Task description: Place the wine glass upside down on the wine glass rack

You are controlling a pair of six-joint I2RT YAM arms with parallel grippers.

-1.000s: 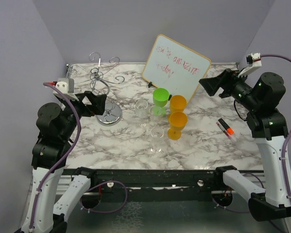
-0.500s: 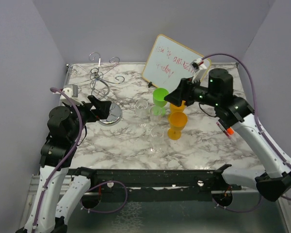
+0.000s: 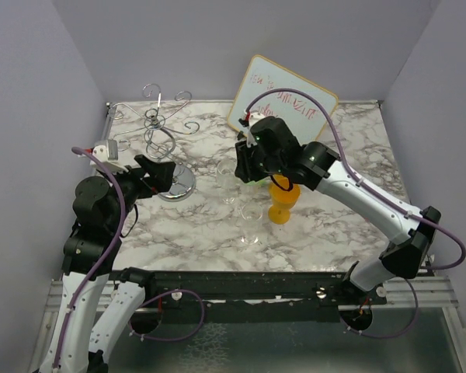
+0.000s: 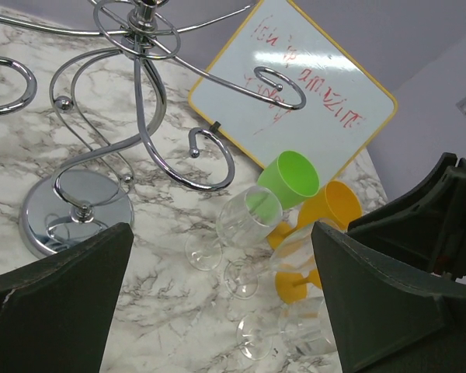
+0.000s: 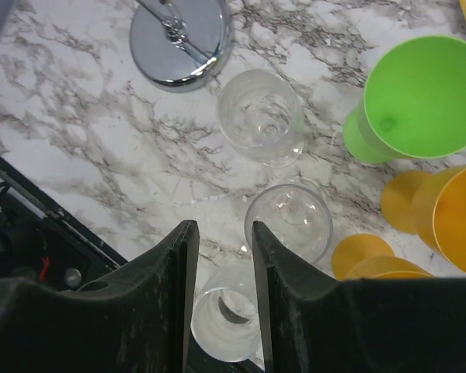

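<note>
Three clear wine glasses stand upright mid-table: one point(image 5: 262, 116) nearest the rack's base, one point(image 5: 289, 220) in the middle, one point(image 5: 225, 326) nearest the table's front edge. My right gripper point(image 5: 221, 229) hovers above them, pointing down, its jaws a narrow gap apart with only table and glass rim showing between. The silver wine glass rack point(image 3: 161, 132) stands at the back left on its shiny disc base point(image 4: 78, 210), and no glass hangs on it. My left gripper point(image 3: 159, 172) is wide open beside that base, facing the glasses point(image 4: 248, 217), and holds nothing.
A green cup point(image 5: 427, 97) and two orange goblets point(image 3: 283, 202) stand just right of the clear glasses. A whiteboard point(image 3: 295, 109) leans at the back. Purple walls close in the left, back and right. The table's front edge point(image 5: 31, 179) lies well clear of the right gripper.
The right arm has swung from the far right to above the glasses, and its jaws have narrowed. The left arm has dropped a little and stays open.
</note>
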